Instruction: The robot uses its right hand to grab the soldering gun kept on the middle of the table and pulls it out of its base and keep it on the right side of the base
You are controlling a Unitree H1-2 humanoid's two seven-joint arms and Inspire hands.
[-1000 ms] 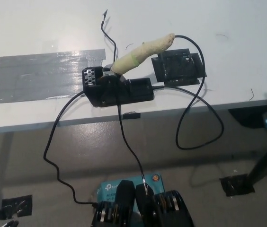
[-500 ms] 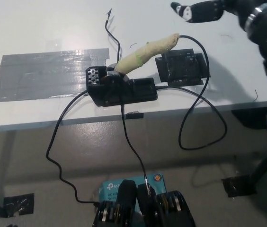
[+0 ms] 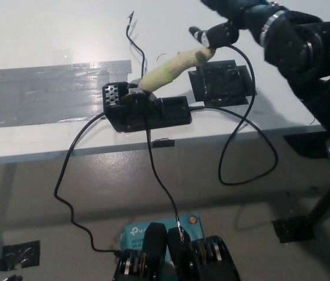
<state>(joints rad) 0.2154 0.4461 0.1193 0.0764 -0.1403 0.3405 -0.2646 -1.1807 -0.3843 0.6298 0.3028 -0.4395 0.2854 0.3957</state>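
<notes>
White tabletop (image 3: 48, 35) fills the upper part of my head view, with grey floor below its near edge. At the left I see a wide patch of grey tape (image 3: 54, 93) stuck flat on the table. Just right of it, near the middle and close to the near edge, sits the black base (image 3: 147, 112), with a small perforated block at its left end. The soldering gun (image 3: 174, 67) is seated in that base, its handle slanting up and to the right; the handle looks wrapped in pale, yellowish-green tape and is thick and rounded toward its far end. A black cord (image 3: 247, 146) leaves the handle's top, loops off the table edge and comes back toward the base. Other thin black wires run from the base down over the edge toward the floor. Right of the base lies a black square patch (image 3: 220, 82) on the table. My right hand (image 3: 226, 23) reaches in from the upper right, just above the handle's top end, with a fingertip (image 3: 199, 36) at or nearly touching it. The hand holds nothing; its fingers are open and nearly straight, not wrapped around the handle. I cannot see the left hand.
</notes>
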